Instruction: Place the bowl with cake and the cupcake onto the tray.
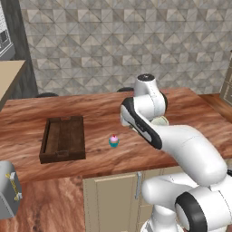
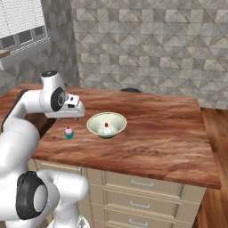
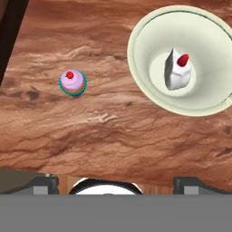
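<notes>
My fingers [image 3: 116, 183] stand spread wide and hold nothing, poised above the worktop [image 3: 113, 131]. Below them, the cupcake [image 3: 73, 83] sits to one side and the bowl with cake [image 3: 181, 59] to the other, well apart, both resting on the wood. The tray [image 1: 63, 138] lies beyond the cupcake, unloaded. Judged step: approach before the first pickup. Next move calls for centring over one item, descending, then closing.
</notes>
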{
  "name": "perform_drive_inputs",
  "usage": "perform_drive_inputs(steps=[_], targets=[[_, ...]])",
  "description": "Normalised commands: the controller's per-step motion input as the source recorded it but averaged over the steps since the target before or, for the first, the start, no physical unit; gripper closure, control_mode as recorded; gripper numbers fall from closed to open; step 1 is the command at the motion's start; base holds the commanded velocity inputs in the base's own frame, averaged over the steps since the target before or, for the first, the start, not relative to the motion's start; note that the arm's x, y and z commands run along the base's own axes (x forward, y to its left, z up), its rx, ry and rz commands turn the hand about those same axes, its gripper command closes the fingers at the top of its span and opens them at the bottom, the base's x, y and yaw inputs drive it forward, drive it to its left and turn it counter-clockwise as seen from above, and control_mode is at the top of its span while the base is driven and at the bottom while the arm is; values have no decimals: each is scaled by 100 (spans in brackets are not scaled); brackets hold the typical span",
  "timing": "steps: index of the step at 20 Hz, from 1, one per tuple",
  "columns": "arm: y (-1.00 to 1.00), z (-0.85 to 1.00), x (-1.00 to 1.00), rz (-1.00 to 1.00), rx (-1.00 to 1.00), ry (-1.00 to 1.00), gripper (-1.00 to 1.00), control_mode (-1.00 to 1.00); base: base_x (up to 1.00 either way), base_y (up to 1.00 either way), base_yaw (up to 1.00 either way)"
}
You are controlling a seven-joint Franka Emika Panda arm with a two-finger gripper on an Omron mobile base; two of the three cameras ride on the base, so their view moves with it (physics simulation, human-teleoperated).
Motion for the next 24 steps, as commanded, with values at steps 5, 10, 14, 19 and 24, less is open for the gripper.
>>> perform_drive_inputs(steps=[5, 10, 14, 19, 24], targets=[[-8, -25, 19, 0, -4, 0, -100, -100, 0, 0, 0], [-8, -26, 26, 0, -3, 0, -100, -100, 0, 0, 0], [-2, -32, 27, 0, -1, 0, -100, -100, 0, 0, 0], [-8, -26, 31, 0, -2, 0, -100, -100, 0, 0, 0], [-9, -19, 29, 0, 0, 0, -100, -100, 0, 0, 0]])
